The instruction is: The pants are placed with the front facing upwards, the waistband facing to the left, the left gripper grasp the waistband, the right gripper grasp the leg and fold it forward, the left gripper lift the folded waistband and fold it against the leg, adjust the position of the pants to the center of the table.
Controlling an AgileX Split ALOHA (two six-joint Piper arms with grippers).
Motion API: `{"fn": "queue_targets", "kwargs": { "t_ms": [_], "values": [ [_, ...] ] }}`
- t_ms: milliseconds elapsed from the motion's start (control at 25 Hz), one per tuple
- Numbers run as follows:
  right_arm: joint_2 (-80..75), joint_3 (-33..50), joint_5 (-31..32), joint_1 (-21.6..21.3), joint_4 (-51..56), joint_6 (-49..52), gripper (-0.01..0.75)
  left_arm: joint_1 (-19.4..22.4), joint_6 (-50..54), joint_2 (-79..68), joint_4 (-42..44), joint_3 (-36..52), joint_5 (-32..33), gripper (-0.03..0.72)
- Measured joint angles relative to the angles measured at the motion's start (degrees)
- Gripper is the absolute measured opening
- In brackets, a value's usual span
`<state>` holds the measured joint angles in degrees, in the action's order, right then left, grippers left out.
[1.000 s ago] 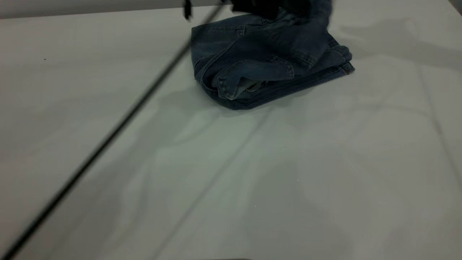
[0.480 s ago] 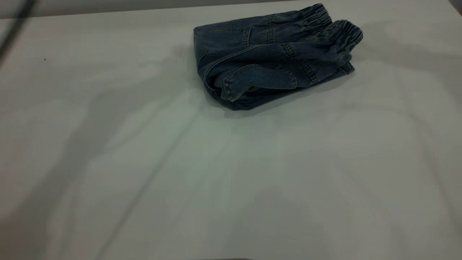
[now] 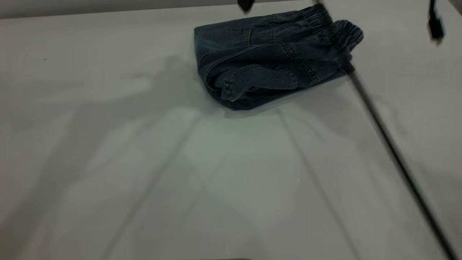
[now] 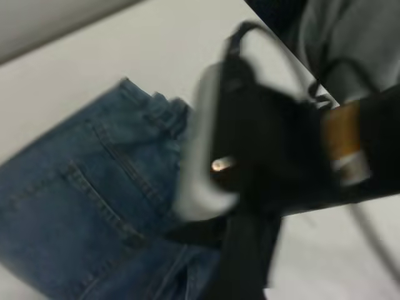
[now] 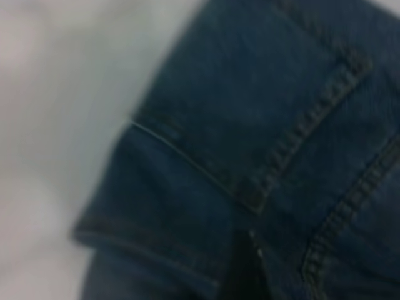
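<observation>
The pants (image 3: pixel 274 57) lie folded into a compact bundle on the bench (image 3: pixel 216 173), at its far side and a little right of the middle as the exterior view shows it. The elastic waistband (image 3: pixel 339 25) sits at the bundle's right end, bunched in two gathered ridges, and a rounded fold forms the left end. A loose flap with a stitched edge (image 3: pixel 260 79) curls over the near side, and tan seams cross the top layer.

The left wrist view looks down on the denim (image 4: pixel 81 206) with stitched pocket seams, and a blurred black and white body, the right pincer (image 4: pixel 250 181), hangs over it at the cloth's edge. Whether its fingers are spread or pressed together cannot be told. The right wrist view is close over dark denim (image 5: pixel 262 125) with a pocket corner, beside bare bench (image 5: pixel 56 125).

A thin dark cable (image 3: pixel 389 151) slants across the right part of the exterior view. The left pincer does not show in any view, so its state cannot be told
</observation>
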<state>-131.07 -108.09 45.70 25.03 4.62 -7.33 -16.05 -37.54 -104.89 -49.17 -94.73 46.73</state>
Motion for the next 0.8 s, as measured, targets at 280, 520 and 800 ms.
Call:
{"fn": "queue_targets", "kwargs": {
  "t_ms": [280, 520, 800],
  "values": [
    [-7.4, 0.0, -2.5, 1.8, -6.7, 8.5, 0.461, 0.0, 0.1, 0.0, 0.1, 0.0, 0.4, 0.582],
    [-10.4, -0.3, 0.1, 1.6, -6.6, 15.7, 0.402, 0.0, -0.3, 0.0, -1.0, 0.0, 2.2, 0.582],
    [-11.2, -0.5, 8.7, 1.3, 1.8, 18.1, 0.388, 0.0, -0.8, 0.0, -1.7, 0.0, 3.5, 0.582]
  ]
}}
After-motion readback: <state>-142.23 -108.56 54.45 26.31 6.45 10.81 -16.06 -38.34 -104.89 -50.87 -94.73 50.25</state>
